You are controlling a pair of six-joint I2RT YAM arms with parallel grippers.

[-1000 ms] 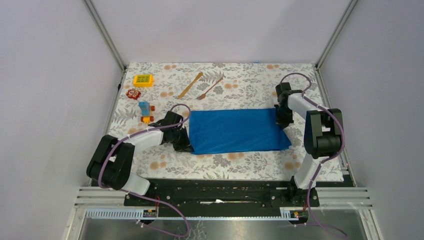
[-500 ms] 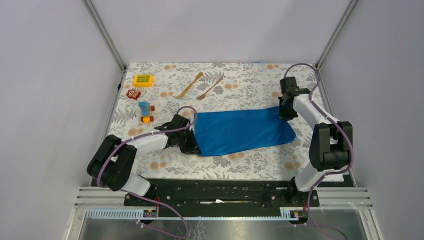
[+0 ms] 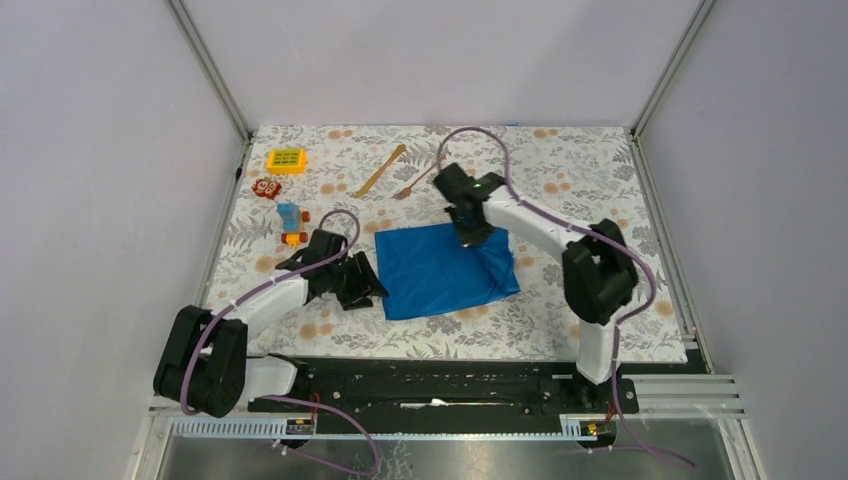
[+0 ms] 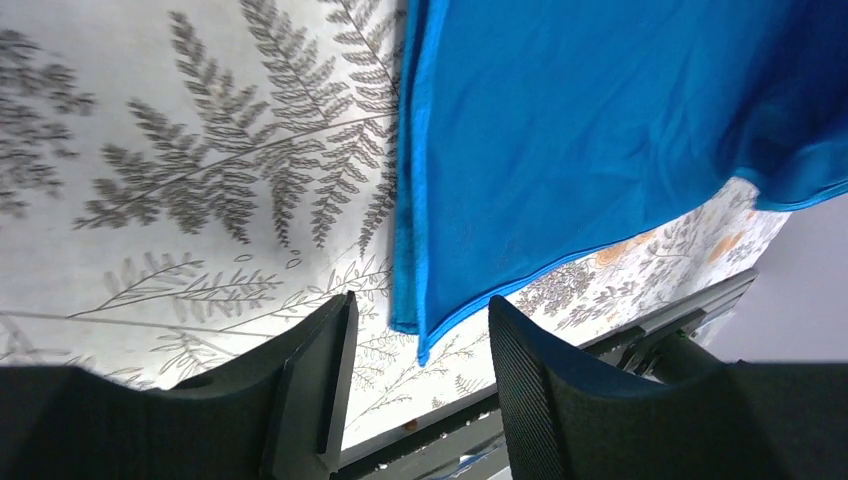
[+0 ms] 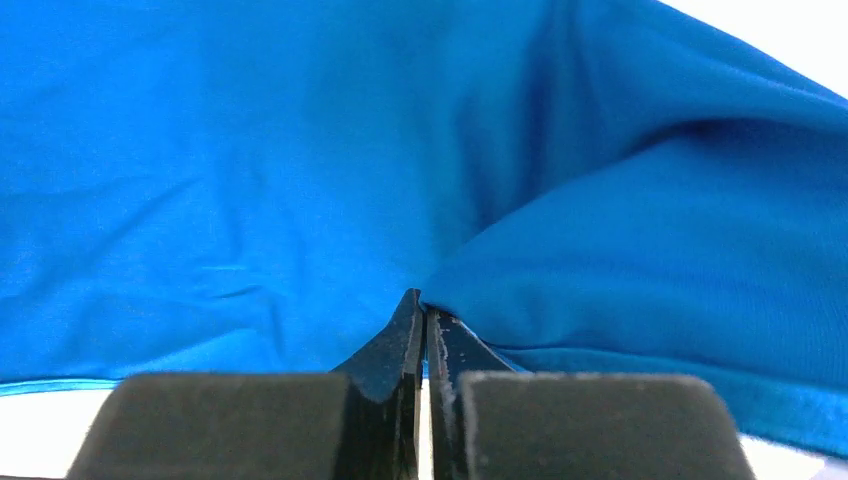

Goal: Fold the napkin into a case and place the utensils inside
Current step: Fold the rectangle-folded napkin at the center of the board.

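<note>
The right gripper [image 3: 468, 233] is pinched tight on the napkin [image 3: 445, 268]; in the right wrist view its jaws meet with no gap at a gathered tuck of blue cloth [image 5: 250, 150], which bunches up and swells away from the tips of the right gripper [image 5: 422, 335] on both sides. From that grip a raised fold runs down toward the napkin's near right corner, so the cloth behind and to the right of the gripper sits doubled over rather than flat.

The left gripper [image 3: 365, 286] is moving low over the table [image 3: 560, 170] at the napkin's near left corner; its jaws stand wide apart and grip nothing. In the left wrist view the napkin's [image 4: 600, 150] corner tip lies just ahead of the gap in the left gripper [image 4: 415, 390], its hemmed left edge running straight away from the gripper, the rest spreading ahead and to the right.

The napkin thus lies between the two grippers, a squarish folded patch, not a narrow strip.

The fork [image 3: 418, 178] lies just beyond the right gripper, a little to its left, its handle end passing behind that arm's wrist; the knife [image 3: 380, 170] lies left of the fork, near but apart from it; both are bare on the table, clear of the napkin.

Beyond the left gripper and to its left stand the blue-orange toy [image 3: 291, 222], nearest, then the red toy [image 3: 266, 187] and the yellow toy [image 3: 286, 160], farthest.
</note>
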